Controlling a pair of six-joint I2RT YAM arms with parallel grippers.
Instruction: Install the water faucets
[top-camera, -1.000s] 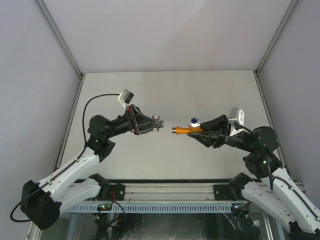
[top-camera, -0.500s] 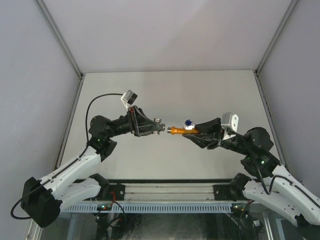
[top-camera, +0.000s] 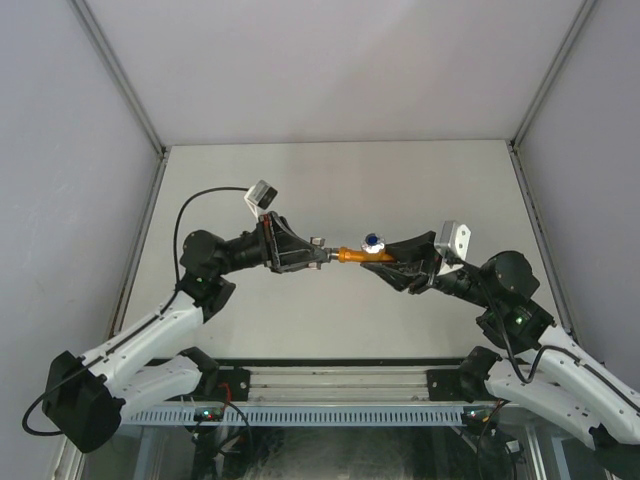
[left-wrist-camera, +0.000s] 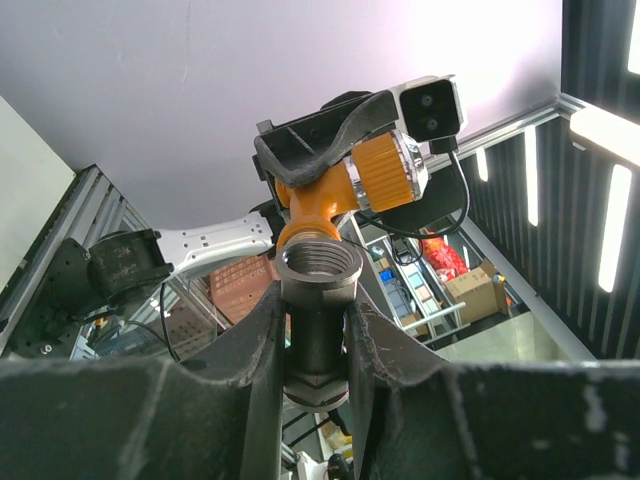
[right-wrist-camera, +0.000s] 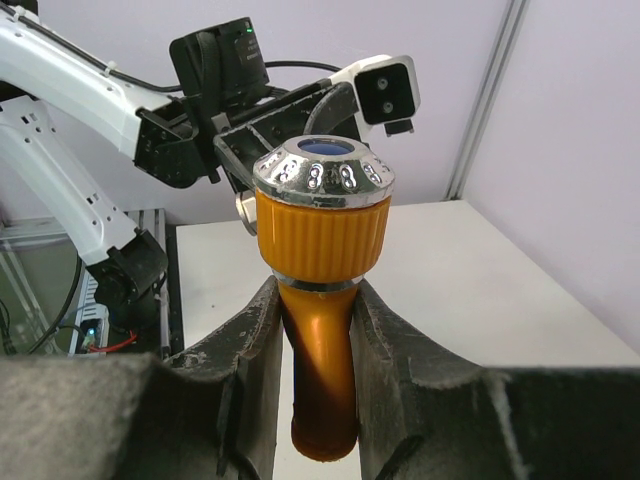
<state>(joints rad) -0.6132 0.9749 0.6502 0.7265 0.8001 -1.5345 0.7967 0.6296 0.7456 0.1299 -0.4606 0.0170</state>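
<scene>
Both grippers hang above the table, facing each other. My left gripper (top-camera: 316, 256) (left-wrist-camera: 318, 305) is shut on the grey metal fitting (top-camera: 321, 251) (left-wrist-camera: 318, 290), whose threaded mouth points at the other arm. My right gripper (top-camera: 385, 262) (right-wrist-camera: 318, 300) is shut on the spout of the orange tap body (top-camera: 355, 255) (right-wrist-camera: 320, 240), which has a ribbed orange knob with a chrome, blue-centred cap. In the left wrist view the orange tap body (left-wrist-camera: 335, 190) sits right at the fitting's mouth. I cannot tell whether they touch.
The white table (top-camera: 330, 180) lies below, boxed in by grey walls on three sides with posts at the back corners. An aluminium rail (top-camera: 330, 385) with both arm bases runs along the near edge.
Both arms have moved toward each other. The gap between the grey fitting and the tap's end has closed. Both grips are unchanged.
</scene>
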